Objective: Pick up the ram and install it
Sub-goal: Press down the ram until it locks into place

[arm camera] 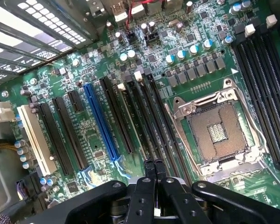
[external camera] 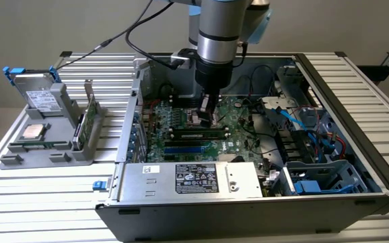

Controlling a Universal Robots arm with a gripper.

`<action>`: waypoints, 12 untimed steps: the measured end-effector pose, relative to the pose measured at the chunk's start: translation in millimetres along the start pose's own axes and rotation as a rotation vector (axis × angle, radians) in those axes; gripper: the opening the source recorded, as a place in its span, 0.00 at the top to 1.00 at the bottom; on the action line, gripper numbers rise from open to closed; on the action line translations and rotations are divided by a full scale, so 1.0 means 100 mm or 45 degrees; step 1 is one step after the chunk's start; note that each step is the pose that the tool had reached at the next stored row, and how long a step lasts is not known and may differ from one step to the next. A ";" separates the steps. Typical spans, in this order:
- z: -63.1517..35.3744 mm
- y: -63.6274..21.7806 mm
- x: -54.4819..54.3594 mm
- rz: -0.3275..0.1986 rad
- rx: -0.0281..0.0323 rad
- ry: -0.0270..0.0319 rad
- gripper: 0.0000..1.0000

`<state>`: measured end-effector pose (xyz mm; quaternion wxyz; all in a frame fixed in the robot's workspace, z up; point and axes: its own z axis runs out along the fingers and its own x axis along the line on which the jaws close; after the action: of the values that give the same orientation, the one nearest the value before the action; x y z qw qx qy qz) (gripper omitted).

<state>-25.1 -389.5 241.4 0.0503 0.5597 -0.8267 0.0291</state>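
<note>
The ram (external camera: 196,134), a long slim stick with dark chips, stands on edge in a slot of the green motherboard (external camera: 238,144) inside the open computer case (external camera: 248,207). My gripper (external camera: 206,120) hangs straight down just above and behind the ram, its fingers pressed together with nothing between them. In the wrist view the shut gripper (arm camera: 154,164) hovers over the row of long black memory slots (arm camera: 144,116), beside the open processor socket (arm camera: 219,133).
A grey fixture (external camera: 18,154) at the exterior view's left holds a hard drive (external camera: 39,96), a square silver processor (external camera: 34,130) and an upright green expansion card (external camera: 89,121). A silver power supply (external camera: 194,178) lies along the case front. Cables and drive bays (external camera: 316,152) crowd its right side.
</note>
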 end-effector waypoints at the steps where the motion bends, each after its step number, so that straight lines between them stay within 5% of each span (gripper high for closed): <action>1: -0.003 0.001 0.00 0.006 -0.0003 -0.0002 0.90; 7: -0.008 0.016 0.01 0.030 0.0011 0.0071 0.90; 12: -0.009 0.017 0.01 0.070 0.0054 0.0232 0.90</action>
<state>-26.9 -389.5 242.4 0.0559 0.5364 -0.8413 0.0373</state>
